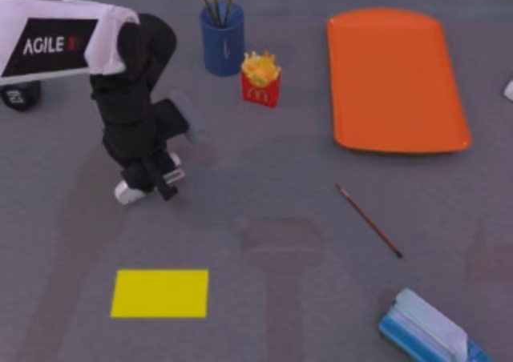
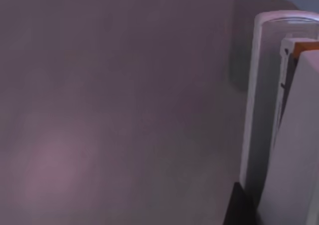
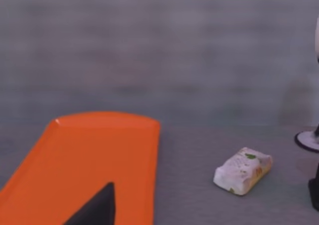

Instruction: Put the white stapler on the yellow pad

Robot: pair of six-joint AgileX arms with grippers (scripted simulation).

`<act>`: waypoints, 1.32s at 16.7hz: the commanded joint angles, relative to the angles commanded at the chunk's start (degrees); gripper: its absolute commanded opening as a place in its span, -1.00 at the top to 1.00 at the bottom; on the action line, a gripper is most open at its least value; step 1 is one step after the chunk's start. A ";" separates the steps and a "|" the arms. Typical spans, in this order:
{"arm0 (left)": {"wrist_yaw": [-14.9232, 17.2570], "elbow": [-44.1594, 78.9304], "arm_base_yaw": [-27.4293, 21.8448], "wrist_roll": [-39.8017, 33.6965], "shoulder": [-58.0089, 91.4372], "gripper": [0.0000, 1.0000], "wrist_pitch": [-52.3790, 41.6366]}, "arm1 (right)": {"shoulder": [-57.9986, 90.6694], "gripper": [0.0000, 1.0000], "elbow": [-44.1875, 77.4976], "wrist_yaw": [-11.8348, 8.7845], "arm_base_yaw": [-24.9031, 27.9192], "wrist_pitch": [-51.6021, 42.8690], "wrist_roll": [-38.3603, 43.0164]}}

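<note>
White stapler (image 1: pixel 128 191) right under left hand (image 1: pixel 152 182), fingers' state unclear; yellow pad (image 1: pixel 159 293) nearby, apart.

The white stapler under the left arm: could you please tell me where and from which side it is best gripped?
Probably across its middle, from straight above, clamping the two long sides. The white stapler is long and narrow with a rounded end, so its width is the easy span. The left gripper is right over it.
</note>
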 joint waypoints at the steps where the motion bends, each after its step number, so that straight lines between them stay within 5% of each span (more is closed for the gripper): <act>1: 0.02 1.39 0.09 0.01 -0.59 1.00 -1.95 | 0.00 -1.00 0.00 0.00 0.00 0.00 0.00; 7: -0.08 10.16 1.03 -0.40 -5.32 1.00 -16.23 | 0.00 -1.00 0.00 0.00 0.00 0.00 0.00; 13: -0.11 10.65 0.69 -0.23 -5.92 1.00 -16.99 | 0.00 -1.00 0.00 0.00 0.00 0.00 0.00; 22: 0.19 -11.95 -7.14 14.35 -25.38 1.00 -15.15 | 0.00 -1.00 0.00 0.00 0.00 0.00 0.00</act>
